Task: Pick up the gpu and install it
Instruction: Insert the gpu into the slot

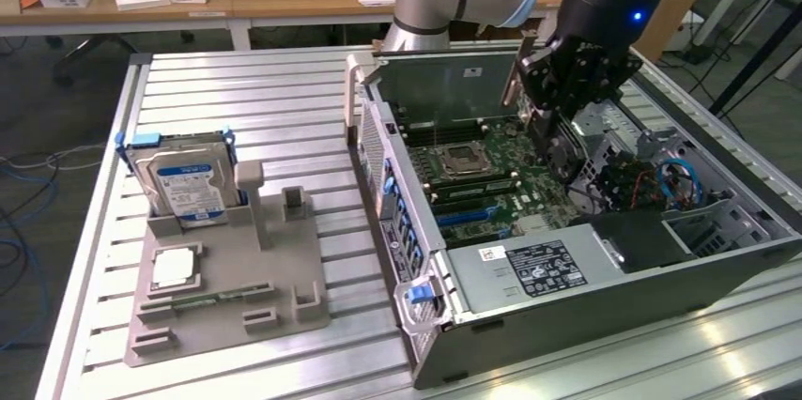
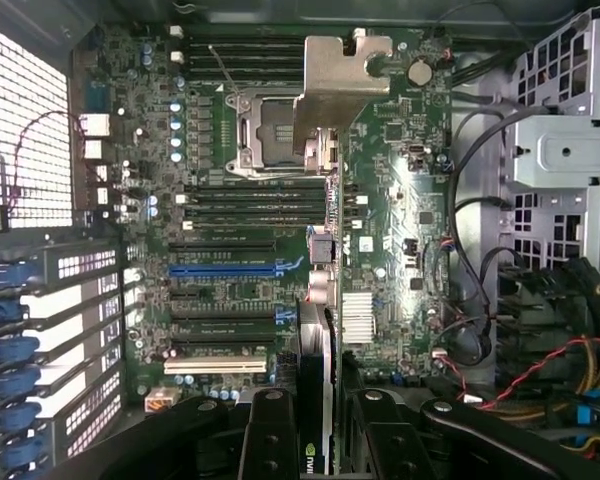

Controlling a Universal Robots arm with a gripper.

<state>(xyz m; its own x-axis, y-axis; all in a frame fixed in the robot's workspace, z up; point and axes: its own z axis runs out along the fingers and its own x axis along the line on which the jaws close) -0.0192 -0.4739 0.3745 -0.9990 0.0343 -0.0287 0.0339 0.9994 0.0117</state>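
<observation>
The pincer [image 1: 561, 120] hangs over the open computer case [image 1: 501, 317], which lies on its side on the slatted metal table [image 1: 251, 90]. Its black fingers [image 2: 268, 430] are pinched on the two faces of the gpu [image 2: 316, 370]. The card is held edge-on above the motherboard [image 2: 390, 250], close to the blue slot [image 2: 225, 269]. Well apart, toward the exterior view's left, a grey holder [image 1: 220, 311] carries an upright hard drive [image 1: 188, 184].
</observation>
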